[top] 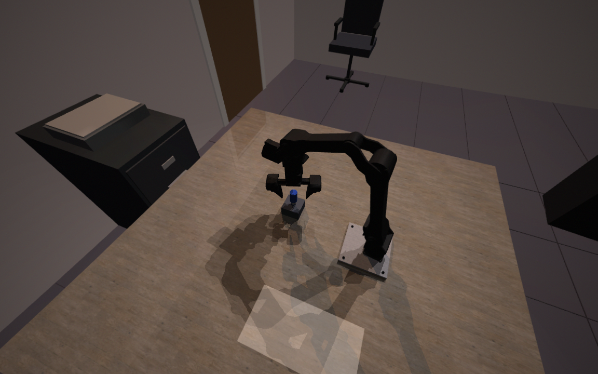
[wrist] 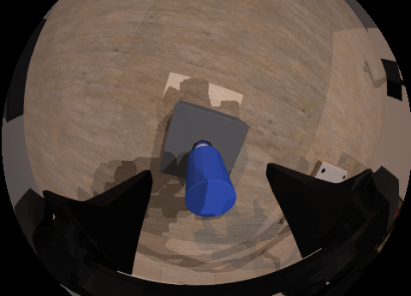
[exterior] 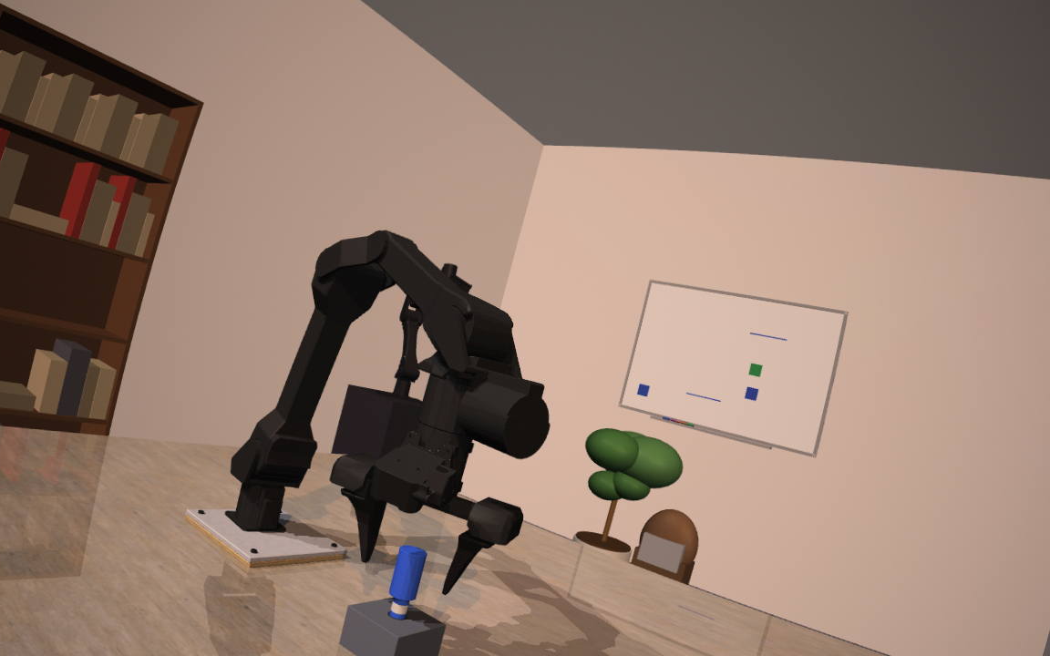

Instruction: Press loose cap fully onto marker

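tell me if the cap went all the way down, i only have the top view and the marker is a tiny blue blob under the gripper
Observer: In the exterior view the cap sits low on the marker; only a short white band shows between it and the holder block.
Operator: is the gripper touching it
Observer: No. The wrist view shows the gripper open, with table visible between each of its fingers and the cap.
Operator: is it leaning
Observer: The cap and marker line up straight in the exterior view, with no visible kink between them.
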### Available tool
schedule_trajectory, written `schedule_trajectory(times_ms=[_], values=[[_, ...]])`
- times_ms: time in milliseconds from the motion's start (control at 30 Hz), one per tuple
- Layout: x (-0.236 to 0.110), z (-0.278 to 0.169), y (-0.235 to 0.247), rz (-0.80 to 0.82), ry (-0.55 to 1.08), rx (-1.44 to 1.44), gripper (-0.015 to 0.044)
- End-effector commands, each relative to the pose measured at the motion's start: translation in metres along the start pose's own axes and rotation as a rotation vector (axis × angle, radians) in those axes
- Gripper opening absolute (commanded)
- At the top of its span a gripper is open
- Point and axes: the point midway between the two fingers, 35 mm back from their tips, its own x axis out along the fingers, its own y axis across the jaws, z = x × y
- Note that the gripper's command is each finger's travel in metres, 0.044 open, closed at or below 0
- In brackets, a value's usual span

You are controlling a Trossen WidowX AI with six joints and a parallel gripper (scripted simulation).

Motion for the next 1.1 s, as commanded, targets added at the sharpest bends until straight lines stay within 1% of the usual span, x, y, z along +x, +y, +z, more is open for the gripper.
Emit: schedule_trajectory(times_ms=[0, 67, 100, 233, 267, 333, 700, 800, 1067], values=[[-0.037, 0.002, 0.004, 0.016, -0.009, 0.0, 0.044], [-0.06, 0.001, 0.002, 0.016, -0.009, 0.0, 0.044], [-0.066, 0.001, 0.001, 0.016, -0.009, 0.0, 0.044], [-0.068, 0.0, 0.001, 0.016, -0.009, 0.0, 0.044], [-0.068, 0.0, 0.001, 0.016, -0.009, -0.015, 0.0414], [-0.067, 0.0, 0.001, 0.016, -0.01, -0.137, 0.0361], [-0.059, 0.0, 0.001, 0.01, -0.019, -1.167, 0.0072], [-0.059, 0.0, 0.001, 0.01, -0.019, -1.228, 0.0], [-0.059, 0.0, 0.001, 0.01, -0.019, -1.228, 0.0]])
